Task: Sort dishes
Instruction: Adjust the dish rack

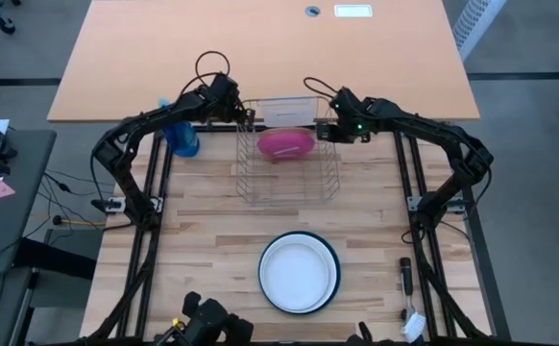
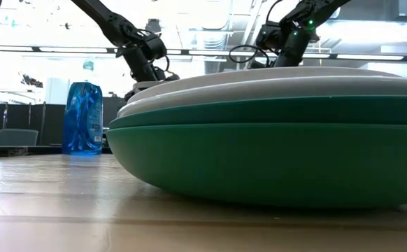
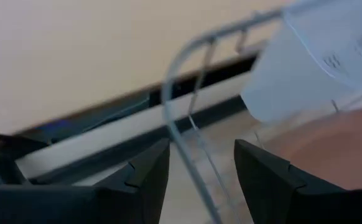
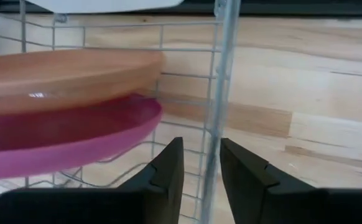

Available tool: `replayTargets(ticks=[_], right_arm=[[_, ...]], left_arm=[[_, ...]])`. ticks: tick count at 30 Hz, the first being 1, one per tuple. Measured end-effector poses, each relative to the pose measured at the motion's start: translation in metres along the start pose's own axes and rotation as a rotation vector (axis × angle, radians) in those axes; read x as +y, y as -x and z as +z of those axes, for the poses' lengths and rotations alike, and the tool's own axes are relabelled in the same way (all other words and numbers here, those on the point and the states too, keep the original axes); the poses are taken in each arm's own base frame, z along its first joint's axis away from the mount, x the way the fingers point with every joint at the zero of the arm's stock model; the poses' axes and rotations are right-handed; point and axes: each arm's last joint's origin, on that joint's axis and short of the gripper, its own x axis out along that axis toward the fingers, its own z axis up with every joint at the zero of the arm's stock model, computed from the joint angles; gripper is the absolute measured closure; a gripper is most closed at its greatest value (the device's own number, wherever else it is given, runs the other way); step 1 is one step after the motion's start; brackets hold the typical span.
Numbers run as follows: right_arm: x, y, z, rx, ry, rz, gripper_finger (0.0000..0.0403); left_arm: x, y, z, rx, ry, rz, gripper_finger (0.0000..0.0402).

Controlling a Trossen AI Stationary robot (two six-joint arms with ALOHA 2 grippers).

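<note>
A pale wooden worktop (image 1: 203, 231) carries a wire rack (image 1: 287, 178) at the back, holding a pink plate (image 1: 285, 143) and an orange plate (image 4: 69, 71). A white plate (image 1: 297, 272) tops the stack near the front. Left tool (image 3: 196, 165) and right tool (image 4: 201, 163) each straddle a rack wire, fingers spread. The plates look stiff, smooth and slippery; the rim seems the best hold.
</note>
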Motion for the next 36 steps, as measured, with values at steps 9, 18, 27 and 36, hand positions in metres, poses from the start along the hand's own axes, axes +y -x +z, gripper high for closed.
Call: replayTargets(ticks=[9, 18, 27, 36], right_arm=[[0.003, 0.000, -0.014, 0.071, -0.003, -0.043, 0.0303], [0.006, 0.000, -0.032, 0.151, 0.036, -0.105, 0.0262], [0.006, 0.014, -0.035, 0.109, 0.092, -0.104, 0.0213], [-0.003, 0.018, -0.023, 0.113, 0.145, -0.127, 0.0168]], left_arm=[[-0.023, 0.002, -0.012, 0.046, -0.052, -0.032, 0.0228], [-0.036, 0.007, -0.015, 0.087, -0.052, -0.102, 0.0228], [-0.041, 0.017, -0.003, 0.065, -0.084, -0.122, 0.0228], [-0.049, 0.038, 0.019, 0.013, -0.112, -0.149, 0.0228]])
